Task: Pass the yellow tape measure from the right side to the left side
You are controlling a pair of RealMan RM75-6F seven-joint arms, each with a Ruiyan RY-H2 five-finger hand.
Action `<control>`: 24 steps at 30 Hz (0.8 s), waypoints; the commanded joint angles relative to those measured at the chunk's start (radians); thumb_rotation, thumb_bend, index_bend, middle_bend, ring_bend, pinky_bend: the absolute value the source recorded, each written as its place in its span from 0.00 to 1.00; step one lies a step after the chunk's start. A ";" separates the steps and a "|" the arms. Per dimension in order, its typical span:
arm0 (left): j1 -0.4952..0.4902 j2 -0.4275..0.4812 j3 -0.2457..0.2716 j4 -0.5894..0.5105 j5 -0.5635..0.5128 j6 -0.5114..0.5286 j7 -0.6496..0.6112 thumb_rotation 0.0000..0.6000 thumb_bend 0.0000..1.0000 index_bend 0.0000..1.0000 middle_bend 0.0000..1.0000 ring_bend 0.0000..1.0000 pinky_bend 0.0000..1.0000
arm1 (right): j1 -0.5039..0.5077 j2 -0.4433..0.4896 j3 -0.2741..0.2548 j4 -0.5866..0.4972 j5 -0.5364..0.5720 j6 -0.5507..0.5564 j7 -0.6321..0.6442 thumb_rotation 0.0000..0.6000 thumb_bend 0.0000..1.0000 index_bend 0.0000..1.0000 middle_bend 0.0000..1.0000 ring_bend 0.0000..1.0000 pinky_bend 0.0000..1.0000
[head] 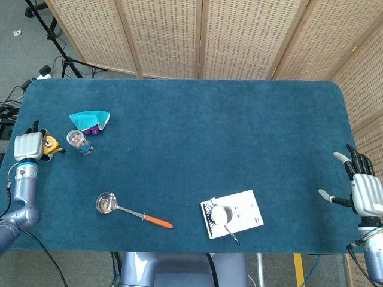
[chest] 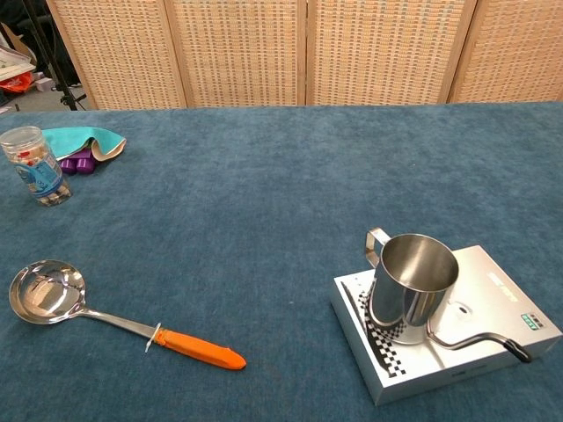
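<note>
At the far left edge of the head view, the yellow tape measure (head: 52,144) lies on the blue desk (head: 197,137) against the left hand (head: 29,145); whether its fingers grasp it cannot be told. Lower right, the right hand (head: 362,192) hovers, fingers released and spread.

Lighting: bright, even, diffuse, from above; shadows soft and short. Glare: bright highlights on the steel cup (chest: 413,280) and the ladle (chest: 47,292) bowl. Focus: both views sharp, no motion blur. Distortion: head view slightly bowed at the edges, near the right hand (head: 363,191).
</note>
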 commanded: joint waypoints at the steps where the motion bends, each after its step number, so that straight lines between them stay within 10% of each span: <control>1: 0.001 -0.002 0.000 0.002 -0.001 0.000 0.008 1.00 0.16 0.38 0.01 0.14 0.35 | 0.000 0.000 0.000 0.000 0.000 -0.001 0.000 1.00 0.14 0.17 0.00 0.00 0.03; 24: 0.020 0.076 -0.033 -0.083 0.029 0.054 -0.030 1.00 0.11 0.31 0.00 0.05 0.25 | 0.001 0.000 0.000 -0.004 -0.005 0.005 -0.002 1.00 0.14 0.17 0.00 0.00 0.03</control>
